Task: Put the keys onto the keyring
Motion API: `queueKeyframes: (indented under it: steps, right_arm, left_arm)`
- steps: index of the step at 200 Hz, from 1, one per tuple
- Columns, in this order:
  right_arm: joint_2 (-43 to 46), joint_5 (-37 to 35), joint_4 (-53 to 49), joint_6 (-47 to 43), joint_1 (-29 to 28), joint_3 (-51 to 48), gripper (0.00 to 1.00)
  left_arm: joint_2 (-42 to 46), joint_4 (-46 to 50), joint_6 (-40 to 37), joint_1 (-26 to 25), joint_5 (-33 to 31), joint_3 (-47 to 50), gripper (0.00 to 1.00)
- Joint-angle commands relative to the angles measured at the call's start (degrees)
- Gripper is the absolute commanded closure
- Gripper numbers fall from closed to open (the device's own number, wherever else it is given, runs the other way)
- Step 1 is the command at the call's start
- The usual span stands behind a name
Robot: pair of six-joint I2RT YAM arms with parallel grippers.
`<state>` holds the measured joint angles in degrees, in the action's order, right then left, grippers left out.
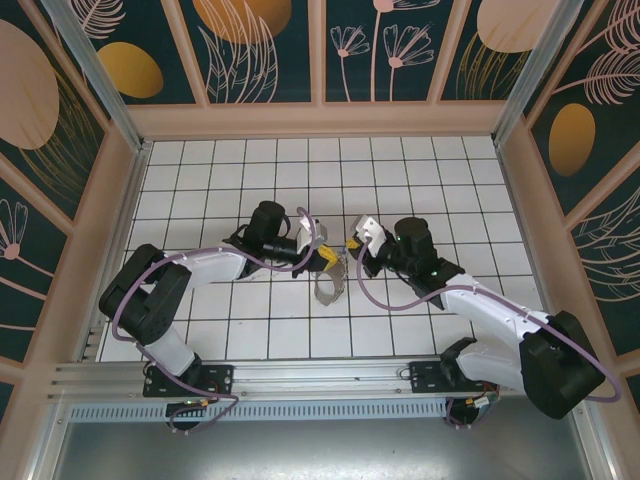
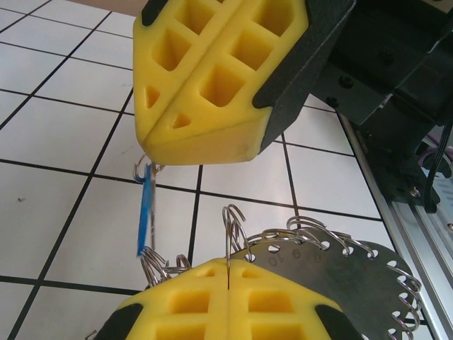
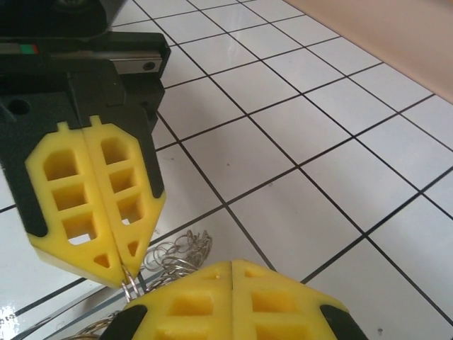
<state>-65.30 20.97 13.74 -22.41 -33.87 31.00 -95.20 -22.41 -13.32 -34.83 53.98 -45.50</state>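
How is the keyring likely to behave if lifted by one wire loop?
The keyring looks like a thin metal plate, so it is probably stiff and light. Its thin wire loops may flex, and it would likely swing.

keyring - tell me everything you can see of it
The keyring is a flat grey metal plate with a curved edge, stamped with small digits. Holes line its rim, each visible one carrying a thin shiny wire loop, giving a toothed outline. It is held up in the air, well above the white tiles. The shut left gripper pinches one upright loop at its edge. A blue key hangs beside it from the shut right gripper.
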Motion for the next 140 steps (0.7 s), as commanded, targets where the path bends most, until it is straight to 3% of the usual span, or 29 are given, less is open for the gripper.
queueKeyframes:
  steps: [1, 36, 78, 100, 124, 140]
  right_arm:
    - [0.3, 5.2, -0.4, -1.4, 0.2, -0.7, 1.0]
    - [1.4, 1.9, -4.0, -3.1, 2.2, -0.4, 1.0]
    - [5.6, 13.0, -8.8, -4.6, 7.1, -0.3, 1.0]
    - [6.0, 15.2, -9.1, -4.0, 7.2, 0.0, 1.0]
    - [4.0, 3.2, -11.2, 3.9, 7.8, 1.5, 1.0]
    - [-0.3, -5.4, -15.5, 15.2, 10.4, 4.4, 1.0]
  left_arm:
    - [0.4, -3.9, 1.1, -0.1, 1.7, 0.5, 1.0]
    - [1.1, -4.0, 1.2, -0.1, 1.4, 0.9, 1.0]
    - [2.1, -4.0, 0.9, -0.1, 1.0, 0.8, 1.0]
    - [2.1, -4.0, 0.8, -0.1, 1.5, 0.6, 1.0]
    - [2.4, -3.6, 0.4, -0.1, 1.2, 0.8, 1.0]
    - [2.4, -3.5, 0.4, -0.1, 1.2, 0.9, 1.0]
